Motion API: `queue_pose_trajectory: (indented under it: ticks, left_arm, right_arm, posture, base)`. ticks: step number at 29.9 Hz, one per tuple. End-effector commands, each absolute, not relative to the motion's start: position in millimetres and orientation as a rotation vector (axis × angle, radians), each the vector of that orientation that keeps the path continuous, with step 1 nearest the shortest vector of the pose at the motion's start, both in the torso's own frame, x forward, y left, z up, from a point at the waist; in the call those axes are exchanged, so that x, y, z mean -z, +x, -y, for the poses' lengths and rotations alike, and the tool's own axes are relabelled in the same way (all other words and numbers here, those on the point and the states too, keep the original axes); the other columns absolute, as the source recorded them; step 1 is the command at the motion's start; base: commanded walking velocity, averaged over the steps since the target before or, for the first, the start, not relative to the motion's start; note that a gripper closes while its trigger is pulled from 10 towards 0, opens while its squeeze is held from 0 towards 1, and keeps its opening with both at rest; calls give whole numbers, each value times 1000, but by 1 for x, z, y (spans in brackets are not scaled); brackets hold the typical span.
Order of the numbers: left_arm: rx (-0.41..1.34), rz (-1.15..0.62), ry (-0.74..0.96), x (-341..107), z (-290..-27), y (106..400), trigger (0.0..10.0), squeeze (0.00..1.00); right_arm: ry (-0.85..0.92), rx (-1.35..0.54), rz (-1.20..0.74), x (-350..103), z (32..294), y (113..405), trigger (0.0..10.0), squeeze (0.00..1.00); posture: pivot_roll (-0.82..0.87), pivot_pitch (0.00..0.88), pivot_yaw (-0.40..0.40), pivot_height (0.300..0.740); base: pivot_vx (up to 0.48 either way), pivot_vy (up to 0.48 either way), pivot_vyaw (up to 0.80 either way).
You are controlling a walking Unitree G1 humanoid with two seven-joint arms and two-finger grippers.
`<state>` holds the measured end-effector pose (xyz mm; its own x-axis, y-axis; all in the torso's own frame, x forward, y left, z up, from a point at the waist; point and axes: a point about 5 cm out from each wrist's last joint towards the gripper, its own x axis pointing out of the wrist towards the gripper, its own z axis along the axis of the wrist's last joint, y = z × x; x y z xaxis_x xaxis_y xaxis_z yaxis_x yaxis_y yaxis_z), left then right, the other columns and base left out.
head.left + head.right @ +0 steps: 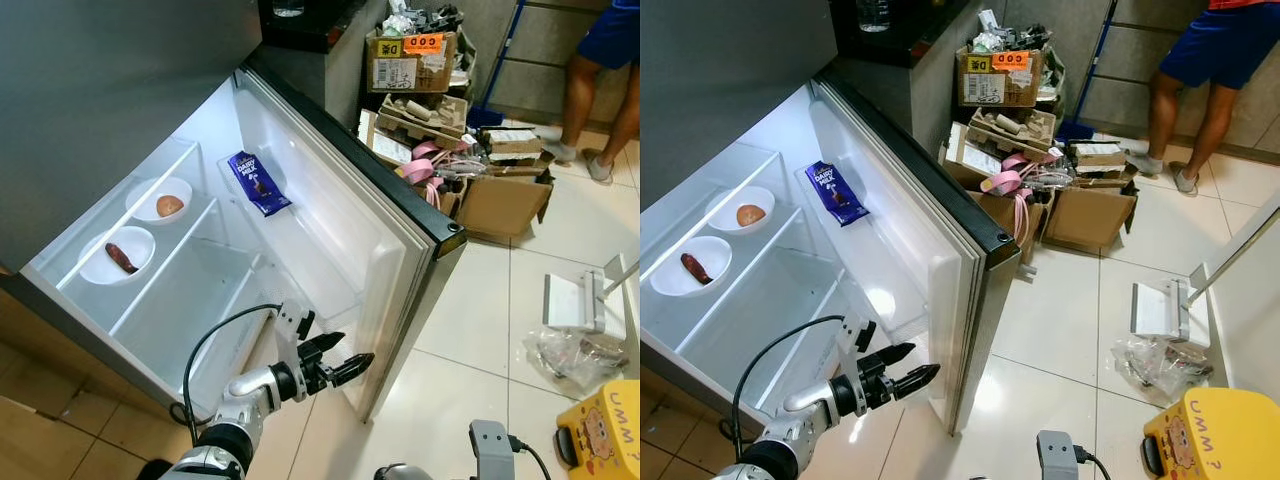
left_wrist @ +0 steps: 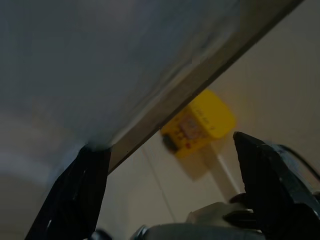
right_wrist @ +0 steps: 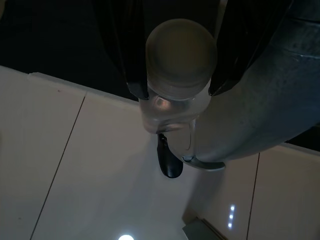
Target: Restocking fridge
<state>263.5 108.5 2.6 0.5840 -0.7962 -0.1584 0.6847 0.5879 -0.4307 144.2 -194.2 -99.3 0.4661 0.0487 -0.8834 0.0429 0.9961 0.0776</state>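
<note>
Left hand [image 1: 340, 362] sat spread and empty at the lower edge of the open fridge door [image 1: 400, 250], whose shelf held a chocolate bar [image 1: 258, 183]. Right hand [image 3: 175, 75] gripped a clear bottle [image 3: 177, 75] above the floor; cardboard boxes [image 1: 500, 195] crowded beyond the door

"UMM?" on yellow box [image 1: 1215, 440]

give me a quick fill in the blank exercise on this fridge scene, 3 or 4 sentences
1. The purple chocolate bar lies in a shelf of the open fridge ____.
2. Inside the fridge stand ____ white bowls, each holding one piece of food.
3. The right gripper is shut on a clear ____.
4. The left gripper hovers open near the lower ____ of the fridge door.

Missing words: door; two; bottle; edge
</note>
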Motion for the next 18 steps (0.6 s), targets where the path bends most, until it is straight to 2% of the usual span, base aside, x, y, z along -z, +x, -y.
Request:
queue_pose_trajectory:
  ticks: [1,9,12,14,18]
  left_arm:
    - [788,-396,-339,7,-123,259,10000,0]
    - [756,-329,-524,-3,-157,262,10000,0]
    - [742,-348,-500,-2,-164,261,10000,0]
    - [655,-405,-409,5,-177,259,10000,0]
    - [510,-460,-339,10,-193,259,10000,0]
  right_arm:
    - [93,7,-1086,100,196,142,10000,0]
    - [94,7,-1088,100,196,140,10000,0]
    - [93,6,-1089,100,196,140,10000,0]
    - [94,4,-1088,100,195,141,10000,0]
    - [96,2,-1085,100,194,142,10000,0]
  posture:
    - [-48,85,-5,740]
    - [-41,90,-5,740]
    - [-40,90,-6,740]
    - [-37,89,-3,740]
    - [-38,88,-2,740]
  base:
    - [0,0,0]
    - [0,0,0]
    - [0,0,0]
    - [0,0,0]
    - [0,0,0]
